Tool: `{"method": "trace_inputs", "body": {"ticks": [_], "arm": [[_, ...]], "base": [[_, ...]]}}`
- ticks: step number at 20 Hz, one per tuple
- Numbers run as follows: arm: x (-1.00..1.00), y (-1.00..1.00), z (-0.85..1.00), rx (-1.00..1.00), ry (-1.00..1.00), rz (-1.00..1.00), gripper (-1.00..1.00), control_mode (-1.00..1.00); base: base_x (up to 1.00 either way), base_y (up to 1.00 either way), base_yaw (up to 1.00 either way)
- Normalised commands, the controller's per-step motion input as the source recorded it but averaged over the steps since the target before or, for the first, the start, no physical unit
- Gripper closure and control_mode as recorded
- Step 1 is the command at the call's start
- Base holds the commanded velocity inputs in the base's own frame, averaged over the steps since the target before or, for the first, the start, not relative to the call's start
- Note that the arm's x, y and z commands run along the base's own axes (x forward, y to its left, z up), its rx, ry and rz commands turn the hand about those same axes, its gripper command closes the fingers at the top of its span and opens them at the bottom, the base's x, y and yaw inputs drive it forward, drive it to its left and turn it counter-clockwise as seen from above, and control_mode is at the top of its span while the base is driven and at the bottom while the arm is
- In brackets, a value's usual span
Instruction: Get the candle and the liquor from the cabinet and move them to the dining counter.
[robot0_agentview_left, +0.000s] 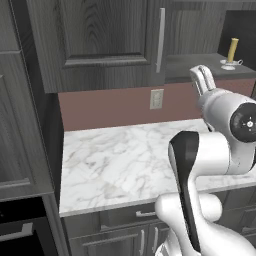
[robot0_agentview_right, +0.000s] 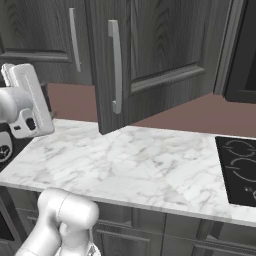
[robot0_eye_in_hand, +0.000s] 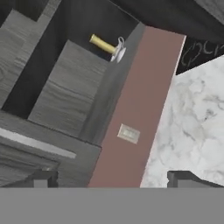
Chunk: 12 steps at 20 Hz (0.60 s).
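The candle (robot0_agentview_left: 232, 50), a slim yellowish cylinder on a small silvery base, stands on the shelf of the open cabinet (robot0_agentview_left: 200, 62) at upper right. In the hand view the candle (robot0_eye_in_hand: 103, 44) lies near the top, well ahead of the tips. My gripper (robot0_agentview_left: 202, 76) points up just below and left of the shelf's front edge, apart from the candle. It is open (robot0_eye_in_hand: 113, 179), its dark tips wide apart with nothing between them. The liquor and the dining counter are out of view.
A closed cabinet door (robot0_agentview_left: 100, 40) with a bar handle hangs to the left. The swung-open door (robot0_agentview_right: 150, 55) juts out over the marble counter (robot0_agentview_right: 130, 165). A maroon backsplash (robot0_agentview_left: 110, 107) carries an outlet (robot0_agentview_left: 156, 99). A black cooktop (robot0_agentview_right: 240, 170) sits at right.
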Motion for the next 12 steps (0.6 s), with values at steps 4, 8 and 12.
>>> {"method": "trace_inputs", "body": {"ticks": [4,8,12], "arm": [[0.32,-0.12,0.0,0.22,0.0,-0.38,-1.0,-1.0],[0.29,-0.29,0.0,0.15,-0.03,-0.33,-1.0,-1.0],[0.33,-0.34,0.0,0.19,-0.03,-0.25,-1.0,-1.0]], "base": [[0.0,0.0,0.0],[0.0,0.0,0.0],[0.0,0.0,0.0]]}}
